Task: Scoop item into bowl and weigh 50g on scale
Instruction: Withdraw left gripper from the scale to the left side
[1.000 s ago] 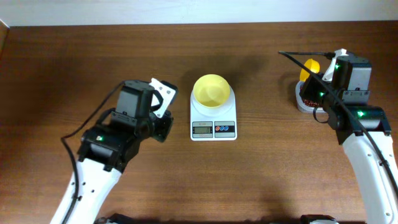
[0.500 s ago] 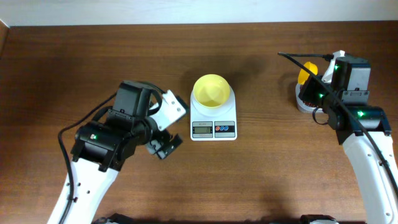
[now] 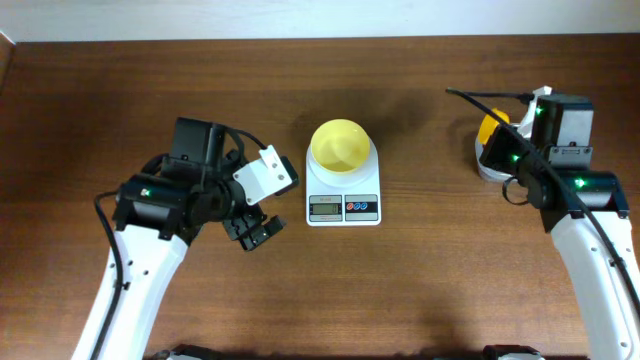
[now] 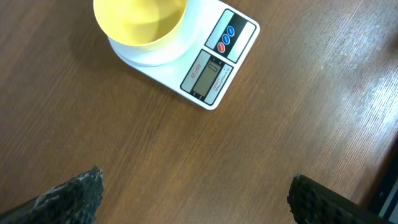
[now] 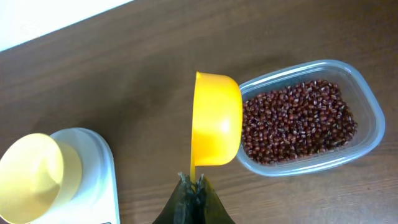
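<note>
The pale-yellow bowl (image 3: 340, 145) stands empty on the white scale (image 3: 343, 205) at mid-table; the left wrist view shows the bowl (image 4: 140, 18) and the scale (image 4: 211, 71) from close by. My left gripper (image 3: 272, 204) hovers just left of the scale, open wide, nothing between its fingers (image 4: 74, 196). My right gripper (image 5: 194, 182) is shut on the handle of a yellow scoop (image 5: 216, 118), held on edge beside the clear container (image 5: 368, 102) of red-brown beans (image 5: 298, 118). In the overhead view the scoop (image 3: 492, 127) shows at the far right.
The dark wooden table (image 3: 420, 280) carries only the scale and the container. The right arm (image 3: 570, 200) covers most of the container from above. A pale wall edge (image 5: 50, 18) runs along the table's far side.
My left gripper has opened wide and turned, shifting only slightly toward the near side. The right gripper with the scoop has barely shifted.
</note>
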Controlling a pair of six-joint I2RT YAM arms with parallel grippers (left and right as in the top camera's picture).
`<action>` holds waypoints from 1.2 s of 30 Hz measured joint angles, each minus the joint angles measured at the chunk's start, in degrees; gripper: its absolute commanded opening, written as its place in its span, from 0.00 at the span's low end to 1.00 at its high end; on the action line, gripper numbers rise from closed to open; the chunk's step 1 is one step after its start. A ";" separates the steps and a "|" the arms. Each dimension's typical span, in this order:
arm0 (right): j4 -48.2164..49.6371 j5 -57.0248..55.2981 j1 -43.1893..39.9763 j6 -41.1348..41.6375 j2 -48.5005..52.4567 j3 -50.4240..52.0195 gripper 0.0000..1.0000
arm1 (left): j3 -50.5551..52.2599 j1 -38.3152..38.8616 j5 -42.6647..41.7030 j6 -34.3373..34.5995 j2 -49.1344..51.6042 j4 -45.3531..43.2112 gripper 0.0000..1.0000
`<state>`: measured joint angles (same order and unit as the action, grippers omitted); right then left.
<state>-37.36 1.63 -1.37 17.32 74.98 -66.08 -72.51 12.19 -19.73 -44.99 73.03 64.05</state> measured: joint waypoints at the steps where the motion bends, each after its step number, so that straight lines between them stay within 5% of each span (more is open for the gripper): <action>1: 0.02 0.00 0.00 0.04 0.00 0.00 0.04 | 0.00 0.00 0.00 -0.04 0.00 0.00 0.99; 18: -0.83 0.92 0.00 0.00 0.00 0.00 0.04 | 0.00 -0.98 0.63 -0.07 0.00 -1.70 0.99; 24: -1.01 1.07 0.00 0.00 0.00 0.00 0.04 | 0.00 -8.17 -4.70 -4.15 0.37 0.00 0.99; 36: -1.27 1.07 0.00 0.02 -0.02 0.00 0.04 | 0.00 -8.35 -8.07 -5.18 0.70 2.01 0.99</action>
<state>-38.63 2.70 -1.37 17.34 74.96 -66.08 -72.51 3.84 -27.79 -50.17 73.73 66.06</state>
